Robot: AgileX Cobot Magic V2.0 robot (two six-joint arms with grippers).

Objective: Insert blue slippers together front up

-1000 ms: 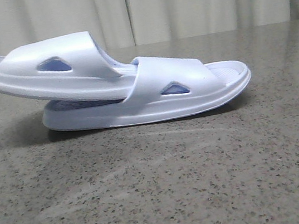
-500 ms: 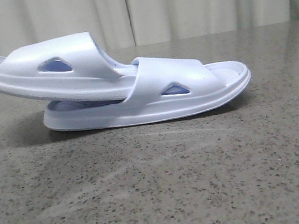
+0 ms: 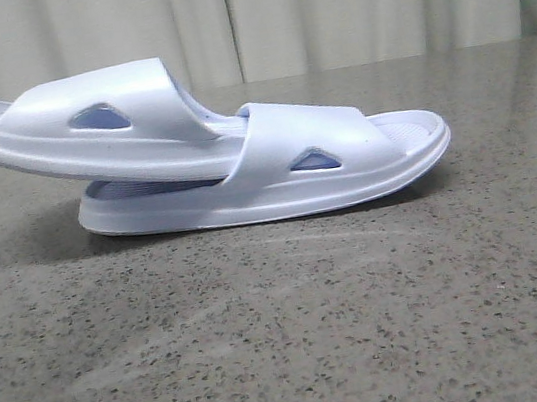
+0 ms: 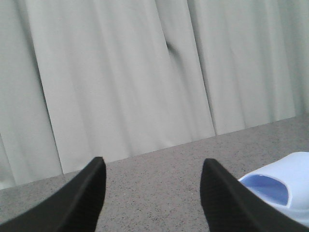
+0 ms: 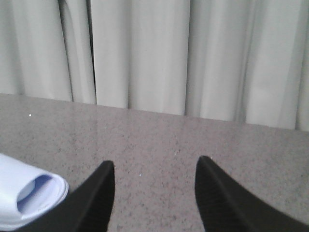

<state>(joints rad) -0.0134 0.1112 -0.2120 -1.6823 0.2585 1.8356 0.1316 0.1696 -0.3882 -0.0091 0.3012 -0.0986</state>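
Observation:
Two pale blue slippers lie nested on the grey speckled table in the front view. The lower slipper (image 3: pixel 344 164) lies flat, toe to the right. The upper slipper (image 3: pixel 85 122) is pushed heel-first under the lower one's strap, its toe raised at the left. My left gripper (image 4: pixel 153 166) is open and empty, with a slipper end (image 4: pixel 280 186) beside one finger. My right gripper (image 5: pixel 154 169) is open and empty, with a slipper end (image 5: pixel 29 193) beside one finger. Neither gripper shows in the front view.
The grey speckled table (image 3: pixel 289 339) stretches in front of the slippers. A pale curtain (image 3: pixel 320 6) hangs behind the table's far edge.

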